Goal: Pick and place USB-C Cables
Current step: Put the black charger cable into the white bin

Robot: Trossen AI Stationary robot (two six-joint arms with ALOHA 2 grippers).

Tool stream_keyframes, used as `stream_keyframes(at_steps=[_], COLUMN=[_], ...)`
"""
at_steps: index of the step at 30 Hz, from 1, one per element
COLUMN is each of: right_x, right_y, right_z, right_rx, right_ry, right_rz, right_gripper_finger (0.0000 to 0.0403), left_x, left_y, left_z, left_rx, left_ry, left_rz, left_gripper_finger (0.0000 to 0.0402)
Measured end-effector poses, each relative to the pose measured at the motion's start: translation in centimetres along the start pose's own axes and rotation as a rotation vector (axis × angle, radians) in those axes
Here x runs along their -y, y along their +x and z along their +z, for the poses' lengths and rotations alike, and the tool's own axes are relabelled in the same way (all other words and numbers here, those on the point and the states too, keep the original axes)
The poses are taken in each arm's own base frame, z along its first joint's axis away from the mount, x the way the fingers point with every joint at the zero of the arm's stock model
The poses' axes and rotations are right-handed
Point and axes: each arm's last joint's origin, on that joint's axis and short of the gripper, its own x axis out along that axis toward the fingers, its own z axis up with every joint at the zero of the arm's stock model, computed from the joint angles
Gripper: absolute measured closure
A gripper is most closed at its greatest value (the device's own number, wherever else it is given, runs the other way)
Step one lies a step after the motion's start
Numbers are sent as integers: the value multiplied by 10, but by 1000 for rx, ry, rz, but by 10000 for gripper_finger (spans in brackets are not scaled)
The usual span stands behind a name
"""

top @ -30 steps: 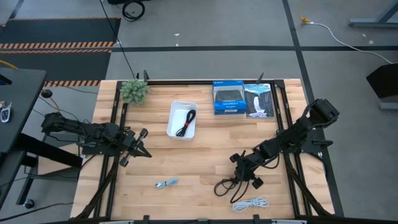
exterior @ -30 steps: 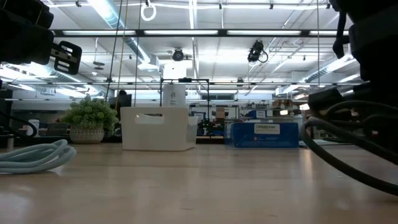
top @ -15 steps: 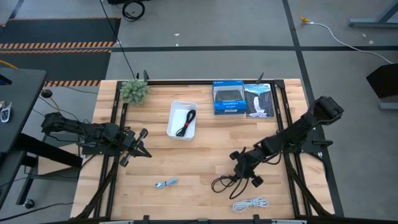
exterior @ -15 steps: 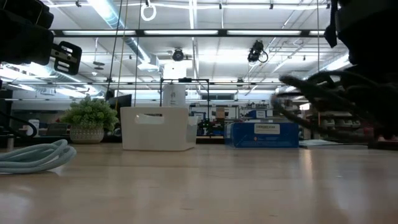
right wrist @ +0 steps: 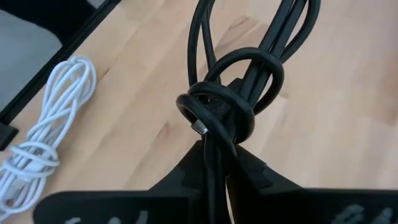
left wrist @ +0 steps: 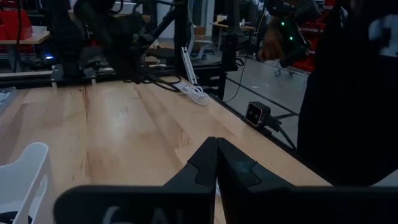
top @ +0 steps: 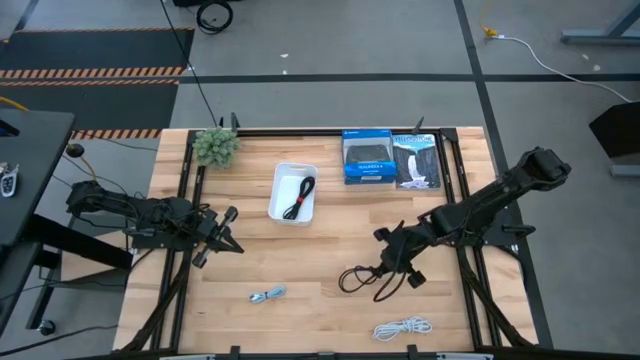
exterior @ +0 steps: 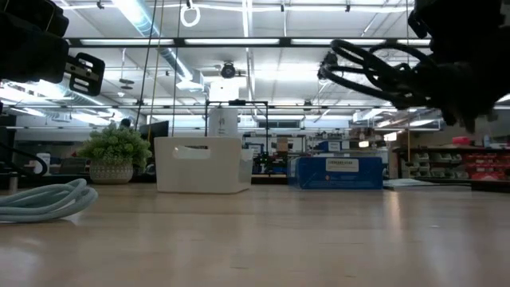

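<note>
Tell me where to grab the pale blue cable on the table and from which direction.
Grip the pale blue cable across the middle of its coiled bundle, coming straight down from above. It lies flat on the table as a narrow coil with open wood all around it.

Wooden work table seen from directly above.

We see a pale wood-plank table (top: 320, 240) carrying a small green plant (top: 215, 146) at its far left corner, a white bin (top: 294, 193) just right of it, and a blue box (top: 367, 157) touching a dark package (top: 416, 160) along the far edge. Near the front edge, we find a pale blue cable (top: 268, 295) lying left of centre and a white cable (top: 402, 327) to the right, well apart.
</note>
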Motion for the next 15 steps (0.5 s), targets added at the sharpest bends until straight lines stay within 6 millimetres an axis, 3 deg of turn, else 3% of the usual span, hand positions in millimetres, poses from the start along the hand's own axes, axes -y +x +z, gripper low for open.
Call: stream_keyframes(at_steps=[15], right_x=[19], right_y=[-42], right_z=[-2], right_rx=[46], right_ry=[49], right_rz=[-155], right_gripper_finger=[359], left_x=[0], left_y=[0], left_z=[0], left_rx=[0], left_ry=[0], left_rz=[0], left_gripper_finger=[390])
